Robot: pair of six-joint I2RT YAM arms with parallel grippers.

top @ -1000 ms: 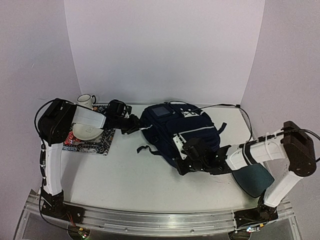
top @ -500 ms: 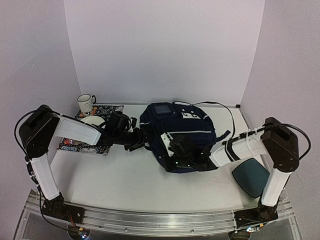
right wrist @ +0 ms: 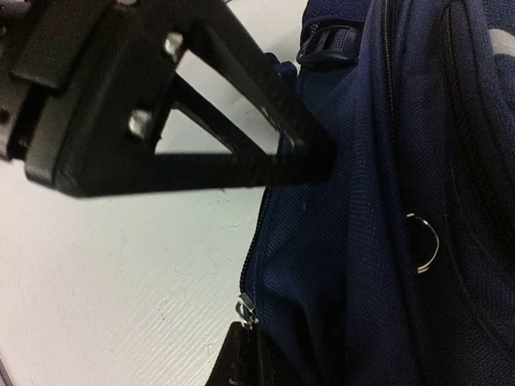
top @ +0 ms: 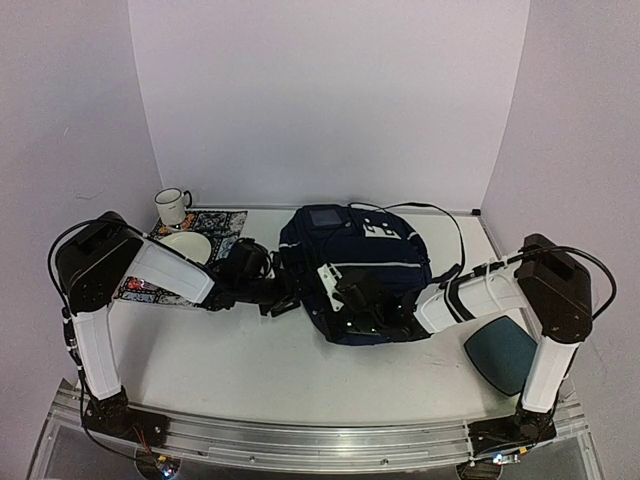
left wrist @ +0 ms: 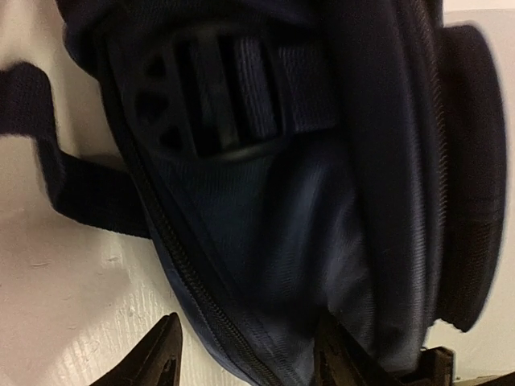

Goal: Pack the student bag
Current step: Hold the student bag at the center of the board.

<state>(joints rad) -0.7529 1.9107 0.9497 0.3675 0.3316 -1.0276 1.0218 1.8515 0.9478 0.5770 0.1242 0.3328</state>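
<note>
student bag (top: pixel 385 248), white patch (top: pixel 380 230) lettering apparently too blurred to read.

Bare bench (top: pixel 260 375) lies open from 5 to 7 o'clock of the navy backpack (top: pixel 360 255), but the left fingers (left wrist: pixel 163 360) crowd 9 o'clock, the right arm (top: pixel 470 298) and teal pad (top: pixel 503 356) 4 o'clock, and mat (top: pixel 226 222), bowl (top: pixel 185 246) and mug (top: pixel 172 206) 10 o'clock.

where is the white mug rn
In the top view the white mug stands at the far left, just behind the bowl, well left of the student bag.
</note>
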